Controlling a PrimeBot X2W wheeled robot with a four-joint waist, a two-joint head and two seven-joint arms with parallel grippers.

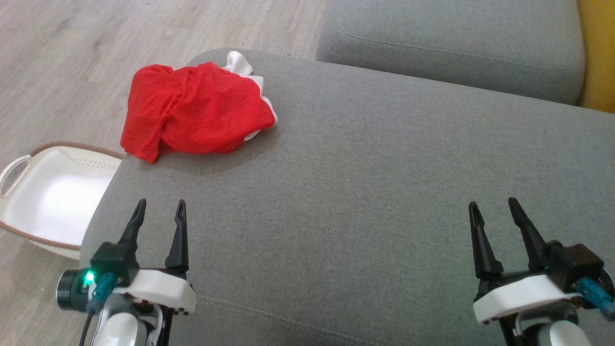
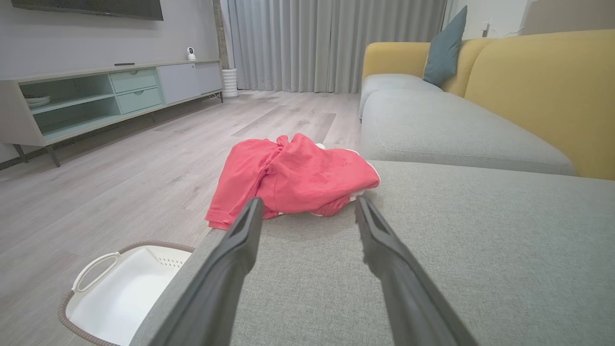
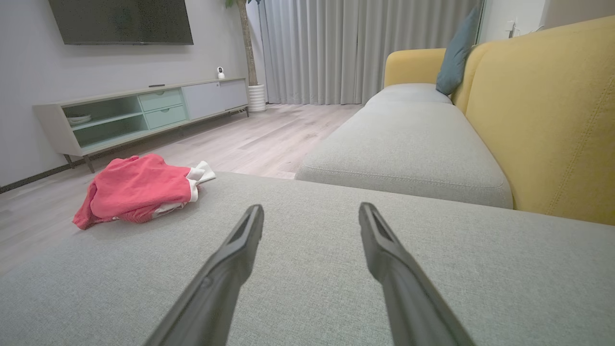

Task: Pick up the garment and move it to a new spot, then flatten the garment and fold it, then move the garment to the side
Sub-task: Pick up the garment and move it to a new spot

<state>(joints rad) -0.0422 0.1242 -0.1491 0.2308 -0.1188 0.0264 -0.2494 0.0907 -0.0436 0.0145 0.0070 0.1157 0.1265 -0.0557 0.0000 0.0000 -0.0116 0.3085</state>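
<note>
Garment crumpled on grey sofa seat's far corner; basket beside it on wood floor; left gripper, right gripper spread.

basket partly behind seat cushion, white of garment mostly covered, television cut by top edge

The garment is red cloth with white trim showing at its far and right edges. It lies crumpled in a loose, creased heap, neither flattened nor folded, on the grey sofa cushion. It sits just ahead of the left tool, apart from it, and well off to the left of the right tool; its left edge droops over the cushion's side
</note>
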